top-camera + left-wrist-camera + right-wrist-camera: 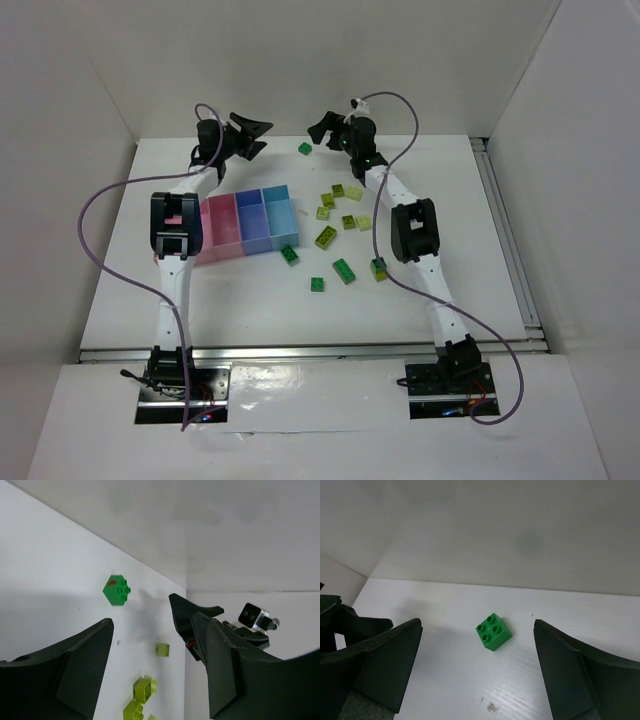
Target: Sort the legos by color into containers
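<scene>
- Seen from above, a white counter sits inside white walls. Two black-and-white robot arms reach from its near edge toward its far side.
- The container row stands left of centre. It has pink bins at its left end, a darker blue bin in the middle and a light blue bin at its right end.
- The left arm crosses over the pink end and hides part of it.
- The left claw hangs beyond the row's far edge, its fingers spread wide and holding nothing.
- The right claw faces it from beyond the row's far right corner, also spread wide and empty.
- One dark green brick lies studs up on the counter past the row's far right corner, close to the right claw.
- In the right wrist view this brick appears between the two black fingers and touches neither.
- In the left wrist view it lies on the counter ahead of the open claw, near the back wall.
- A loose scatter of yellow-green bricks lies to the right of the row's light blue end.
- A second dark green brick sits just beside the row's near right corner.
- A third dark green brick lies nearer the arm bases, apart from the row.
</scene>
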### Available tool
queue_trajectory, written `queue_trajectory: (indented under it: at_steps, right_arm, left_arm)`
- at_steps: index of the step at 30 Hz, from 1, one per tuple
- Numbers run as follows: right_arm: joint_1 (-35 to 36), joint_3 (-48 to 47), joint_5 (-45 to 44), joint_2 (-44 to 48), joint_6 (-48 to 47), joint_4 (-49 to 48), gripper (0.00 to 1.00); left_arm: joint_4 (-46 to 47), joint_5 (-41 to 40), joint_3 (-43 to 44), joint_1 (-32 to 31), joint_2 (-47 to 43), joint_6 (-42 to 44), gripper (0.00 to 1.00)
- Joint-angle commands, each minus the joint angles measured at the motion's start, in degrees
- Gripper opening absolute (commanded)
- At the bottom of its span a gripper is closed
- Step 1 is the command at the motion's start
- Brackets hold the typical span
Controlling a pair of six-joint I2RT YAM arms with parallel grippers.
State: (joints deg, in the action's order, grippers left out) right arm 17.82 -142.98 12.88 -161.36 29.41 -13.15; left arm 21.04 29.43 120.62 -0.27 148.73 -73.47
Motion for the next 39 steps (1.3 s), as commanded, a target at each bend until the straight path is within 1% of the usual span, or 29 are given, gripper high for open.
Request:
queue_trajectory:
  at_steps: [1,2,4,8,10,13,15,18,22,26,27,31,33,34,35,37,38,39]
  right_arm:
    - [0.1,-4.9,-3.4,-5.8,3.7,-3.2,1.00]
    - [-0.4,-4.9,-3.4,-6.5,6.9,-7.5,1.00]
    - [-0.4,-6.4,-3.4,-8.9,8.9,-10.0,1.00]
    - [-0.4,-7.0,-4.5,-10.8,12.1,-14.7,1.00]
    - [-0.4,-8.4,-4.5,-11.6,12.6,-15.4,1.00]
    - [-0.4,-8.5,-4.0,-12.2,13.2,-16.6,1.00]
    - [-0.4,-9.2,-3.5,-13.4,13.2,-16.6,1.00]
    - [-0.4,-9.7,-3.5,-14.8,14.4,-17.4,1.00]
    - [0.2,-11.4,-4.7,-16.3,15.8,-18.7,1.00]
    - [3.1,-11.9,-5.9,-17.3,15.1,-19.8,1.00]
    - [3.7,-11.9,-5.9,-17.3,14.5,-19.8,1.00]
    - [5.9,-11.9,-1.6,-17.3,12.5,-18.4,1.00]
    - [6.5,-11.4,3.4,-16.8,10.6,-16.2,1.00]
    - [6.5,-10.7,4.9,-15.0,9.5,-15.3,1.00]
    - [6.5,-9.5,6.0,-14.0,6.4,-12.5,1.00]
    - [5.5,-6.5,9.7,-9.7,5.3,-11.9,0.99]
    - [4.9,-3.4,11.4,-8.4,4.7,-11.9,0.96]
    - [3.7,-2.4,15.7,-7.1,4.7,-11.4,0.94]
  left_arm:
    - [0.5,-3.2,6.5,-0.6,2.4,0.9,0.78]
    - [0.5,-4.7,7.3,-1.1,4.0,0.4,0.78]
    - [0.0,-5.8,9.6,-1.8,5.8,-0.3,0.78]
    - [-0.6,-9.5,17.5,-3.1,10.8,-1.7,0.79]
    - [-0.6,-10.6,18.5,-3.8,12.2,-3.3,0.79]
    - [0.2,-10.6,18.5,-4.3,12.2,-3.3,0.79]
    - [0.2,-10.6,17.1,-4.3,11.3,-2.7,0.79]
    - [2.1,-8.1,14.0,-3.2,8.9,-2.7,0.79]
    - [5.2,-2.8,5.1,-0.9,3.2,-4.8,0.78]
    - [4.1,-2.3,-0.5,1.8,-4.6,-0.2,0.78]
    - [2.4,-2.3,-1.3,2.3,-5.7,0.6,0.78]
    - [-2.9,-4.0,-2.0,3.6,-7.8,5.5,0.78]
    - [-2.9,-4.0,-1.4,3.6,-7.8,5.5,0.78]
    - [-2.3,-4.0,-0.8,3.6,-6.3,4.8,0.78]
    - [-2.3,-3.4,-0.1,3.6,-5.4,4.8,0.78]
    - [-3.0,-3.4,1.7,3.6,-3.4,4.0,0.78]
    - [-3.0,-2.9,3.6,3.6,-2.4,4.0,0.78]
    - [-3.6,-2.9,4.3,3.6,-0.7,3.4,0.78]
